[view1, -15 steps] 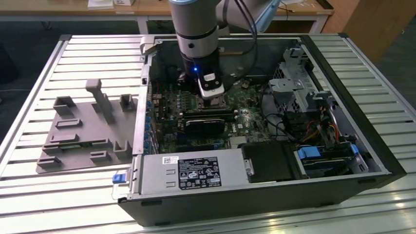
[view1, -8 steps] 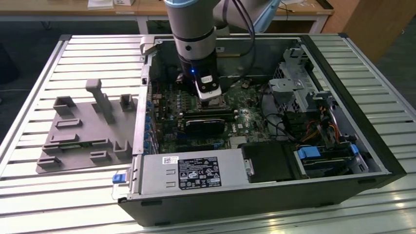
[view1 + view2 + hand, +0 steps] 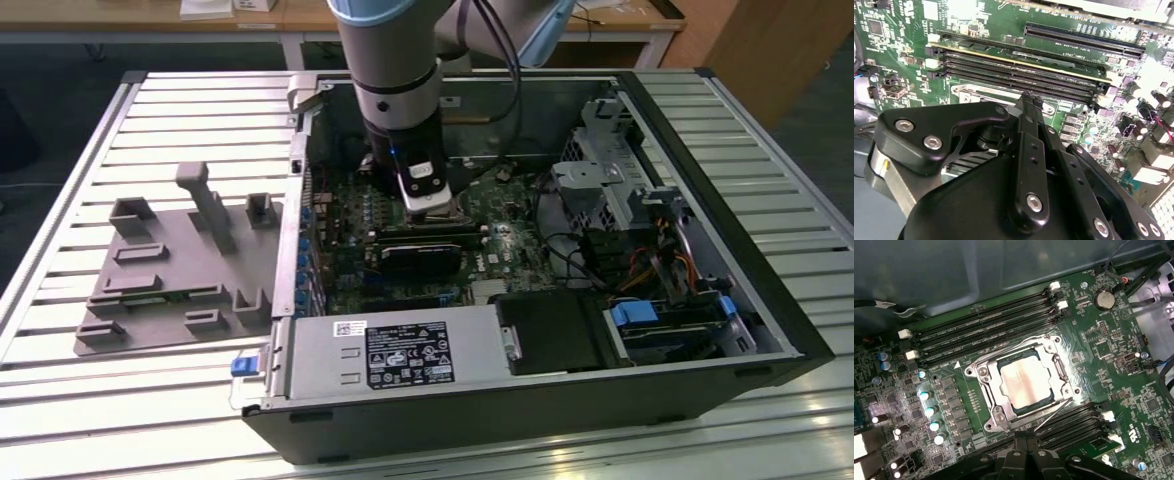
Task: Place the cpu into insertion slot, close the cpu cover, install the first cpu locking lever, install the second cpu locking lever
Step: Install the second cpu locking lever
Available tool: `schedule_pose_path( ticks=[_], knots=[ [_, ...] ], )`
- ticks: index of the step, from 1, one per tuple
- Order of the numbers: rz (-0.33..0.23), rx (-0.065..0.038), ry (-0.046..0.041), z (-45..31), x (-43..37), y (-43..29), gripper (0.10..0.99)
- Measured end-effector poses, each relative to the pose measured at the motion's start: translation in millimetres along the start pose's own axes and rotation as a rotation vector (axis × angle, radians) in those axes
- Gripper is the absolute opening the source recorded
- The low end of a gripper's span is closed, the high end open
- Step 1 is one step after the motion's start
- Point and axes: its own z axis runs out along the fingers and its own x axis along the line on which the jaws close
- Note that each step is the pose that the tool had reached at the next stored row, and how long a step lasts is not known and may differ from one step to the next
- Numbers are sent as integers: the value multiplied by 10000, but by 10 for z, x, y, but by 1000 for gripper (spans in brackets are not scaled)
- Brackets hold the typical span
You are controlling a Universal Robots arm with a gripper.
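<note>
In the first wrist view the cpu, a dull silvery square, lies in the socket. The cpu cover, a silvery metal frame, lies flat around it. One thin locking lever slants out from the socket's corner toward my gripper. Another lever runs along the socket's far edge. My fingertips are together, just short of the socket, with nothing between them. In the exterior view my gripper hangs over the motherboard inside the open case and hides the socket. The black fingers show in the second wrist view.
Memory slots flank the socket on both sides. A row of capacitors stands close by. A black card lies near my gripper. The power supply and drive cage line the case. A grey fixture sits outside the case, on the exterior view's left.
</note>
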Motion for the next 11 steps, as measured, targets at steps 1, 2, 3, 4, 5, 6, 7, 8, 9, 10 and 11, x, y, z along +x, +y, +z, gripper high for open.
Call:
schedule_pose_path(
  ticks=[1,2,3,4,5,6,7,8,9,10,11],
  knots=[
    [7,-45,18,3,3,-8,102],
    [13,-87,34,8,5,-16,102],
    [17,-127,50,15,7,-26,102],
    [18,-165,65,21,8,-36,102],
    [4,-190,77,26,10,-46,102],
    [-24,-203,84,30,10,-57,102],
    [-57,-218,91,34,9,-66,102],
    [-89,-232,98,37,8,-75,102],
    [-118,-251,107,40,7,-84,102],
    [-143,-277,116,45,6,-94,102],
    [-161,-311,127,50,5,-103,102]
  ],
)
